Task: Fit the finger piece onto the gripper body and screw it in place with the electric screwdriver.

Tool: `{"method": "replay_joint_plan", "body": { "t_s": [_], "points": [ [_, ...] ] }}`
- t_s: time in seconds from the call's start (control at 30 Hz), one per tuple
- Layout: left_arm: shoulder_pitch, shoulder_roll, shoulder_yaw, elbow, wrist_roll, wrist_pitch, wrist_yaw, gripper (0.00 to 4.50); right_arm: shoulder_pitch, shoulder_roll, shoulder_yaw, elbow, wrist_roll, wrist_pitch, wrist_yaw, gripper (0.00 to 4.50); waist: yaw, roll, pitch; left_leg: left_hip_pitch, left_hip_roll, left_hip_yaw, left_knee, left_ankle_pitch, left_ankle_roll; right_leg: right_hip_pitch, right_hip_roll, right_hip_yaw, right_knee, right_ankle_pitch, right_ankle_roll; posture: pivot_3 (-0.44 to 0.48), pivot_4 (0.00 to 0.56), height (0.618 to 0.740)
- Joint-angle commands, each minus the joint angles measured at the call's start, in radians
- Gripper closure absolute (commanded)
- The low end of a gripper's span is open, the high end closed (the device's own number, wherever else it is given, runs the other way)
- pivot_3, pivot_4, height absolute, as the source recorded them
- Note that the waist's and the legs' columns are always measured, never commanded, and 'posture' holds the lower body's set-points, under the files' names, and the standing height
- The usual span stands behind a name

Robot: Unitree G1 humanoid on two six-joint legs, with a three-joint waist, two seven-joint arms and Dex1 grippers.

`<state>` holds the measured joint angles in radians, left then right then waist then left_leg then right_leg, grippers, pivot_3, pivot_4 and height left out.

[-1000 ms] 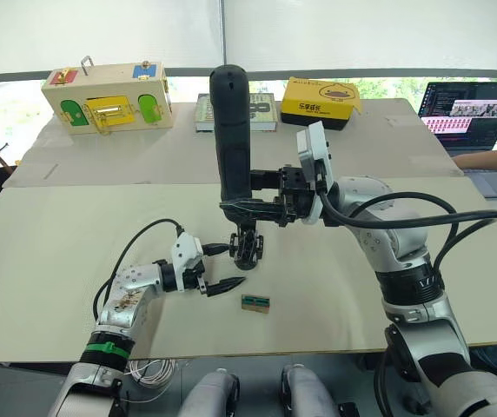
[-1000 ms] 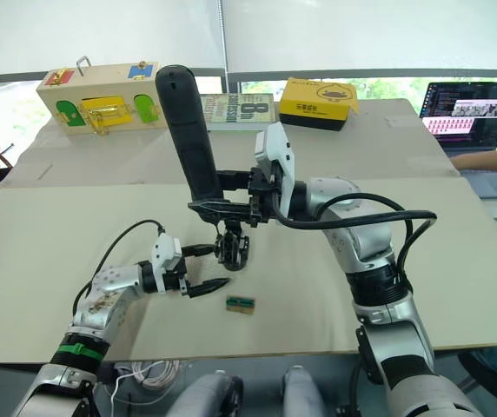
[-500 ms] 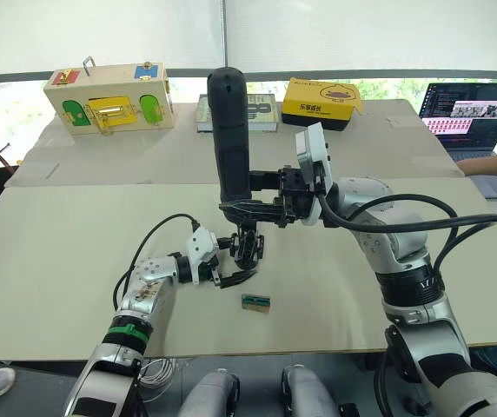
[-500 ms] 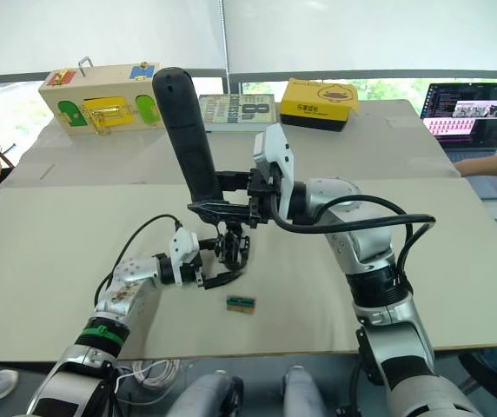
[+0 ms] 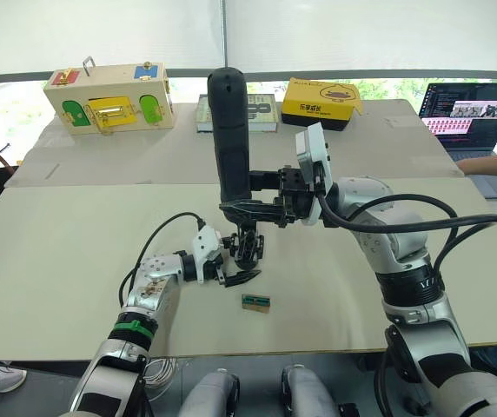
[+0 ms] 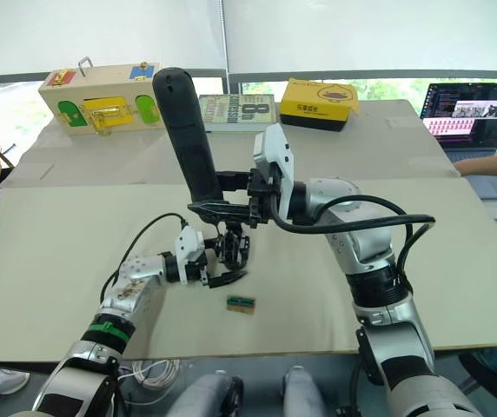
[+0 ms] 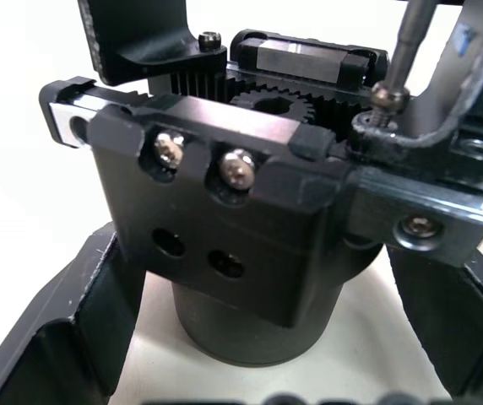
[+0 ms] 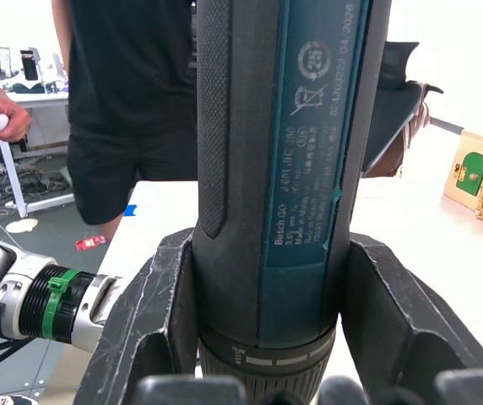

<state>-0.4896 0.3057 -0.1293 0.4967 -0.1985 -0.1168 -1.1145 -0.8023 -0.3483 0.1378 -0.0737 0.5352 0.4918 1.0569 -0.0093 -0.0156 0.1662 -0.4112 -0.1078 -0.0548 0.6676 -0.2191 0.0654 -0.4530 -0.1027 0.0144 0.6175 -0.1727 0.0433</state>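
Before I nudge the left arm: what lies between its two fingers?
The gripper body stands between the left gripper's open fingers, seen in the left wrist view, with the screwdriver's bit on top.

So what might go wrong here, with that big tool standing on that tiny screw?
Three risks stand out. The electric screwdriver is tall and gripped low by the right hand, so a small tilt might slide its bit off the screw. The left hand sits around the gripper body with its fingers apart, so the body might twist or shift under the pressure. If it shifts, the finger piece being fastened could end up misaligned.
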Motion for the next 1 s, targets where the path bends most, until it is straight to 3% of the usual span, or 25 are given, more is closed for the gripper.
{"method": "replay_joint_plan", "body": {
  "t_s": [0.03,0.07,0.53,0.8,1.0],
  "points": [
    [0.006,-0.002,-0.020,-0.003,0.011,0.019,-0.006,1.75,0.003,0.000,-0.013,-0.029,0.003,-0.016,-0.006,2.55,-0.001,0.000,-0.001,0.000,0.000,0.000,0.000,0.000,0.000,0.000,0.000,0.000,0.000,0.000,0.000,0.000,0.150,0.740],
    [0.009,-0.001,-0.021,-0.005,0.012,0.018,-0.007,2.09,0.004,0.000,-0.012,-0.028,0.002,-0.016,-0.006,2.55,-0.001,0.000,-0.001,0.000,0.000,0.000,0.000,0.000,0.000,0.000,0.000,0.000,0.000,0.000,0.000,0.000,0.150,0.740],
    [0.033,0.002,-0.032,-0.032,0.022,0.018,0.008,2.07,0.056,0.004,0.041,-0.023,-0.036,-0.006,-0.033,2.55,-0.003,0.000,-0.004,0.002,0.000,0.000,0.000,0.000,0.000,0.002,0.000,0.000,0.000,0.000,0.000,0.000,0.150,0.740],
    [0.047,0.006,-0.030,-0.054,0.022,0.023,0.017,2.07,0.101,0.023,0.075,-0.022,-0.052,0.000,-0.083,2.55,-0.004,0.000,-0.006,0.013,0.002,0.000,-0.001,-0.003,0.001,0.015,0.002,-0.001,-0.004,0.000,0.000,0.000,0.150,0.740],
    [0.061,0.006,-0.032,-0.072,0.019,0.034,0.021,2.07,0.127,0.053,0.100,-0.008,-0.067,-0.013,-0.106,2.55,-0.006,0.000,-0.010,0.014,0.002,0.000,-0.001,-0.003,0.001,0.014,0.003,0.000,-0.005,0.000,0.000,0.000,0.150,0.740]
  ]
}}
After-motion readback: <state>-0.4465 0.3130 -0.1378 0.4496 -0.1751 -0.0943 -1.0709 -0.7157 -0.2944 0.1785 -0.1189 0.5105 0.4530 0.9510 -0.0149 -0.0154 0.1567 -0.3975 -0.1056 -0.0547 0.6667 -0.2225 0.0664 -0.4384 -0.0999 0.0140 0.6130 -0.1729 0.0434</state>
